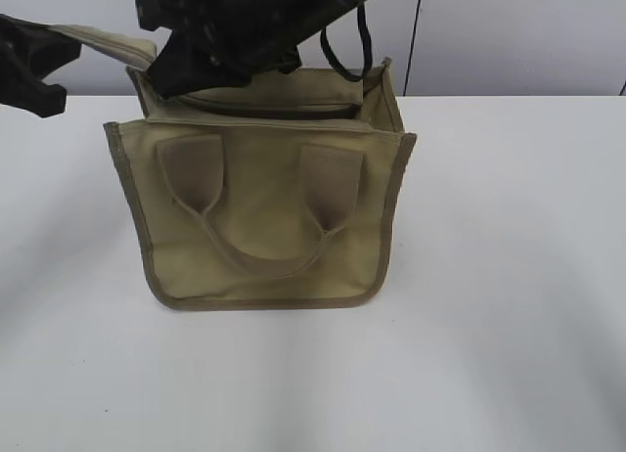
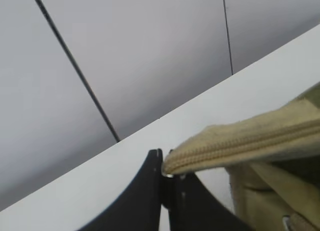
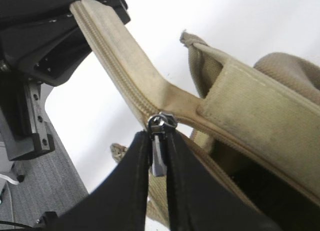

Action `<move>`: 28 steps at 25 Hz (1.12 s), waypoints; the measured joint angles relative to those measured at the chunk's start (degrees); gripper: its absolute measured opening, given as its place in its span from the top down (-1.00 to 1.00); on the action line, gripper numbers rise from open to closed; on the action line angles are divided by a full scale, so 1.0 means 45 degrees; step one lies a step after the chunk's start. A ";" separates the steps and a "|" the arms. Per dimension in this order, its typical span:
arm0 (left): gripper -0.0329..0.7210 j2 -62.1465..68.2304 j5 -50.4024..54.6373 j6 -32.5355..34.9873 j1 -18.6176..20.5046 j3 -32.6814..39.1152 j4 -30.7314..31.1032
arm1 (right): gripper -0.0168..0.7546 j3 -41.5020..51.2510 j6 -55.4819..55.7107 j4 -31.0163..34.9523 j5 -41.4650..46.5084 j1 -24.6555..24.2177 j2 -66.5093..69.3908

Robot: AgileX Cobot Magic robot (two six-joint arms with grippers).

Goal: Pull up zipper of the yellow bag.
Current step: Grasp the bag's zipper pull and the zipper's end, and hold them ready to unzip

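The yellow bag (image 1: 264,217) stands upright mid-table, its handles hanging down the front. The zipper (image 1: 117,46) tape end sticks out past the bag's top left corner. My left gripper (image 1: 67,43) is shut on that tape end; in the left wrist view the jaws (image 2: 166,163) pinch the zipper (image 2: 240,141) tip. My right gripper (image 1: 181,75) reaches across over the bag's top left. In the right wrist view it (image 3: 159,141) is shut on the silver pull tab (image 3: 158,160), where the closed zipper (image 3: 115,56) tape meets the bag (image 3: 260,121).
The white table (image 1: 509,325) spreads all around the bag. A grey panelled wall (image 1: 509,31) stands behind its far edge. A black cable (image 1: 364,41) loops above the bag's back right. In the right wrist view the left arm's black body (image 3: 40,46) is close by.
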 joint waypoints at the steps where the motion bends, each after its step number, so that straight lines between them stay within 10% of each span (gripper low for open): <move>1: 0.90 -0.0131 0.0251 0.0000 0.0000 0.0000 0.0000 | 0.81 -0.0016 -0.0050 0.0183 -0.0058 0.0034 0.0110; 28: 0.90 -0.1219 0.4251 0.0046 0.0053 0.0012 -0.0238 | 0.82 -0.0068 0.0200 -0.1070 -0.0117 0.0309 0.0551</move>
